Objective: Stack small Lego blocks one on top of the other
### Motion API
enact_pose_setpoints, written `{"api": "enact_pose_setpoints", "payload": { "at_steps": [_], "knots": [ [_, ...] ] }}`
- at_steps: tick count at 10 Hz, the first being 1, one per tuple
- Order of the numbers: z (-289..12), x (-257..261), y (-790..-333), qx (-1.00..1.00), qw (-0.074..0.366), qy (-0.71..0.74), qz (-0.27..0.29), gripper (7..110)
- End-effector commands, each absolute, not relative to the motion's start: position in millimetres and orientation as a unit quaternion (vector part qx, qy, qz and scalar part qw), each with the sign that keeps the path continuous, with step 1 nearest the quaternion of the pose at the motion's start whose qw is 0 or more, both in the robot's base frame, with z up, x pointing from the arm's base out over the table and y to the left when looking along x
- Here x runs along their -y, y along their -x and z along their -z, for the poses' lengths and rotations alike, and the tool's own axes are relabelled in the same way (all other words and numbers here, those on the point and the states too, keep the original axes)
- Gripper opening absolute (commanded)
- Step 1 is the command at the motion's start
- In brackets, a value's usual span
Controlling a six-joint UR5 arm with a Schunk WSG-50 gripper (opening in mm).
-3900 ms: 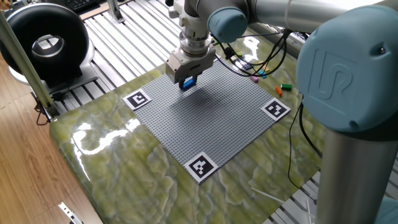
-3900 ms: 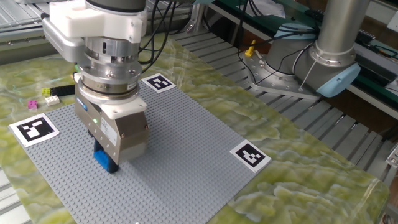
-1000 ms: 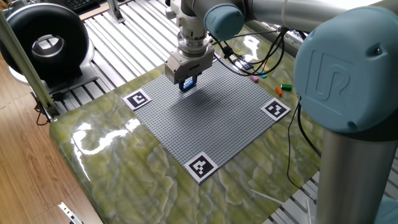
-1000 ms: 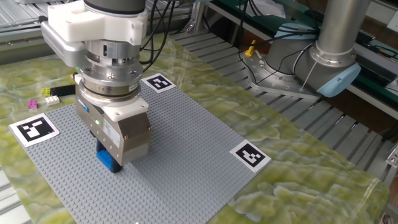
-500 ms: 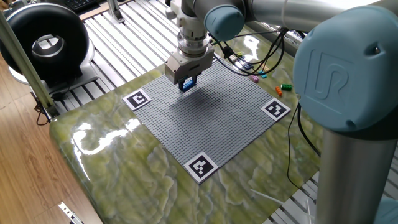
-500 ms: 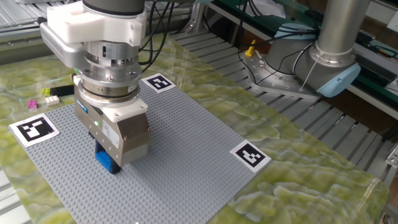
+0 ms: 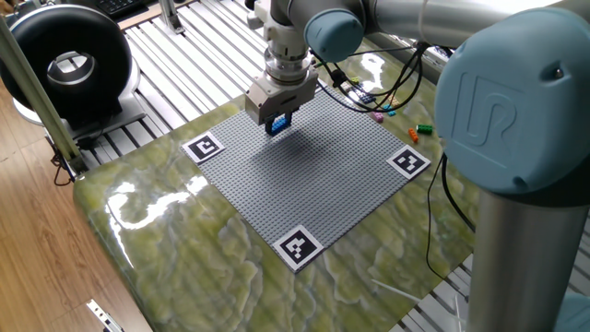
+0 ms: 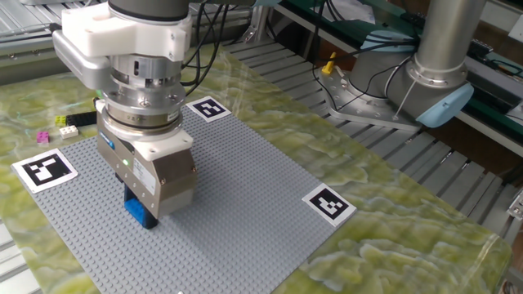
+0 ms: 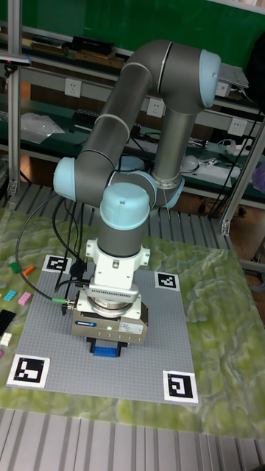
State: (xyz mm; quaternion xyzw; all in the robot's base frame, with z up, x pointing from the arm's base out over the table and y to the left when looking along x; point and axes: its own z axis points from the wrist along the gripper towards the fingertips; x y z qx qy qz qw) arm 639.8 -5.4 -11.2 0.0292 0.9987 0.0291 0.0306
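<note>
My gripper [image 7: 277,120] is low over the far-left part of the grey baseplate [image 7: 318,180], pointing straight down. A blue Lego block [image 7: 277,124] shows between its fingers, at or just above the studs. In the other fixed view the blue block [image 8: 139,211] peeks out under the gripper [image 8: 145,208], whose black fingertips show beside it. The tall fixed view shows the same blue block [image 9: 107,349] under the gripper [image 9: 108,344]. Whether another block lies beneath it is hidden.
Loose small blocks lie off the plate: pink [image 7: 377,117], green [image 7: 424,127] and orange [image 7: 413,135]. In the tall fixed view, pink [image 9: 25,298] and cyan [image 9: 11,296] blocks lie on the left. Marker tags [image 7: 407,160] sit at the plate corners. Cables trail behind.
The gripper has shifted only a few pixels over the baseplate. The blue block stays between its fingers.
</note>
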Motion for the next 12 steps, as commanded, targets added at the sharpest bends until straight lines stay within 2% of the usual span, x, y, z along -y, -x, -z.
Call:
{"api": "enact_pose_setpoints", "payload": {
  "at_steps": [1,5,8,11,12],
  "knots": [
    [9.6,3.3,-639.2,-0.998,0.032,-0.037,-0.035,7],
    [12.5,5.4,-639.6,-0.998,0.032,-0.036,-0.038,7],
    [4.0,6.0,-634.5,-0.998,0.024,-0.039,-0.037,7],
    [24.4,5.4,-646.5,-0.997,0.041,-0.044,-0.041,7],
    [18.6,6.0,-645.8,-0.998,0.038,-0.044,-0.039,7]
  ]
}}
